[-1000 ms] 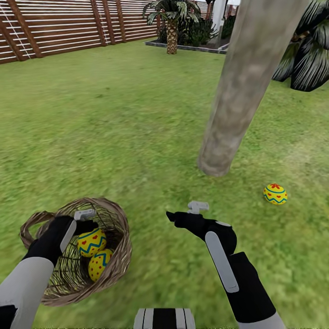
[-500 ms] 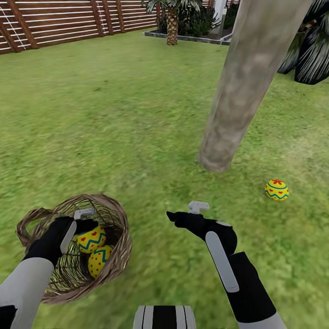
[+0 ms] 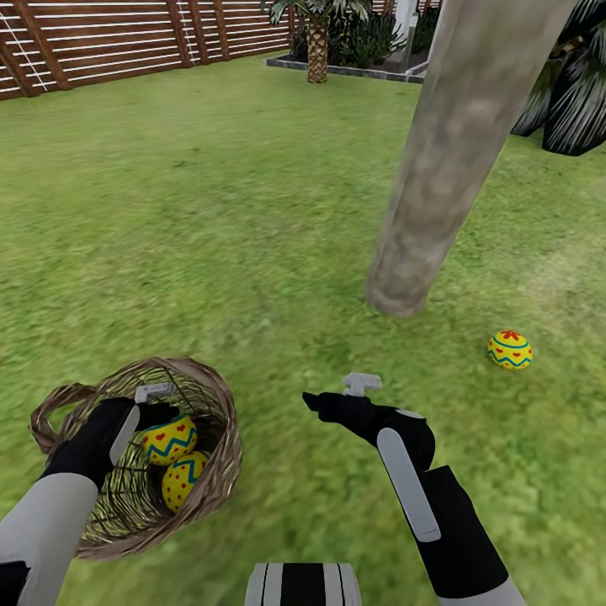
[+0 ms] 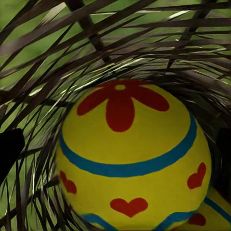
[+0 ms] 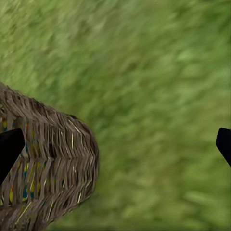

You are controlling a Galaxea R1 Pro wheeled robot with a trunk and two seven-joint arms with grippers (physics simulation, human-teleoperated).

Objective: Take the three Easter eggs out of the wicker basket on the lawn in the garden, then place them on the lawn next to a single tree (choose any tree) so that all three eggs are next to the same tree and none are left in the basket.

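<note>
Green lawn [image 3: 210, 219] stretches across a fenced garden, with a brown slatted wooden fence [image 3: 126, 42] along the far edge and a thick, pale grey-brown tree trunk [image 3: 446, 160] rising ahead.

Left gripper [image 3: 160, 410] reaches inside the wicker basket [image 3: 215, 471], which lies tipped on the grass near the robot's left side. Since half a second ago it has sunk slightly deeper toward the upper egg [image 3: 171, 438]. The left wrist view shows that egg [image 4: 132, 154] large and close between two dark fingertips [image 4: 9, 151], one on each side. The jaws stand apart around it and I cannot tell whether they touch it, so the grasp does not look closed yet. A second egg [image 3: 181, 481] lies just below the first in the basket.

Right gripper [image 3: 337, 396] hovers above bare grass between the basket and the tree, spread wide and empty. It has drifted a little toward the basket, whose woven wall [image 5: 48, 168] appears in its wrist view.

Third egg [image 3: 509, 350] rests on the lawn near the trunk's base, to its right, well apart from the basket. By my judgement one egg is placed and two remain, with the next pickup about to begin.

No brands, labels or writing are readable. The eggs carry only blue bands, plain and zigzag, and red flowers, hearts and dots.
</note>
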